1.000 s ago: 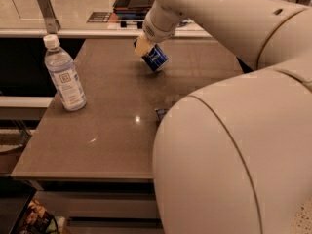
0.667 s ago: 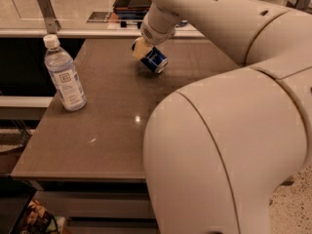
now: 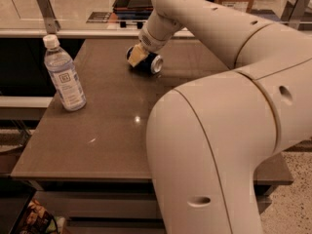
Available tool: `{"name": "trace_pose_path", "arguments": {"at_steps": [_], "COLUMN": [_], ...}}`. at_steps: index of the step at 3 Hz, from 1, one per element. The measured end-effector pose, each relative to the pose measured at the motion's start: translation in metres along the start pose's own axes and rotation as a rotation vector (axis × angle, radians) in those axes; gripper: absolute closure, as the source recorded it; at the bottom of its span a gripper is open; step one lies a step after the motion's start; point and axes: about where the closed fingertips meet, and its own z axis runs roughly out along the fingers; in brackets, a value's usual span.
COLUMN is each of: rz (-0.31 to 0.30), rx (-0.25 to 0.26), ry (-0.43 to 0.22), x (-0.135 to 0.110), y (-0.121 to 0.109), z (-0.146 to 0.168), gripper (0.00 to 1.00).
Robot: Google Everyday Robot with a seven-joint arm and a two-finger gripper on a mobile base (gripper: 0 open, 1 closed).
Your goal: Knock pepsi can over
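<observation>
**One can down, one bottle standing**

Count: one pepsi can (image 3: 148,62), one water bottle (image 3: 65,74), one table (image 3: 107,130), one arm (image 3: 229,106) and one gripper (image 3: 137,56).

The pepsi can is a small dark-blue metal cylinder. It appears to lie on its side on the tabletop, at about 12 o'clock from the table's middle and near the far edge. Its round silver end faces roughly 4 o'clock, and its dark body runs back toward 10 o'clock.

The gripper sits at the can's 10 o'clock end. Its tan, blocky tip is right against the dark body and covers part of it. I cannot tell whether the gripper is open or closed, or whether it has any hold on the can.

The arm is smooth, glossy off-white plastic, built of fat rounded segments with small dimples. It fills the side from 3 o'clock to 6 o'clock and tapers toward the gripper.

The water bottle stands upright at 9 o'clock on the table, well apart from the can. It is clear ribbed plastic with a white screw cap (image 3: 50,41) and a pale paper label (image 3: 68,82).

The table is a flat brown rectangle with a satiny surface that catches small light glints near its centre. Behind it, at 11 o'clock, a slanted metal post (image 3: 46,9) rises from a pale counter.
</observation>
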Motion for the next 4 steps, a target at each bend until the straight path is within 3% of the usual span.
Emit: {"name": "trace_pose_path", "arguments": {"at_steps": [1,4], "rz": [0.0,-0.001], "rx": [0.0,-0.005], "ry": [0.0,0.005], "x": [-0.0023,-0.0022], "y": [-0.0003,0.0018], "z": [-0.0033,-0.0001], "gripper": [0.84,0.13]}}
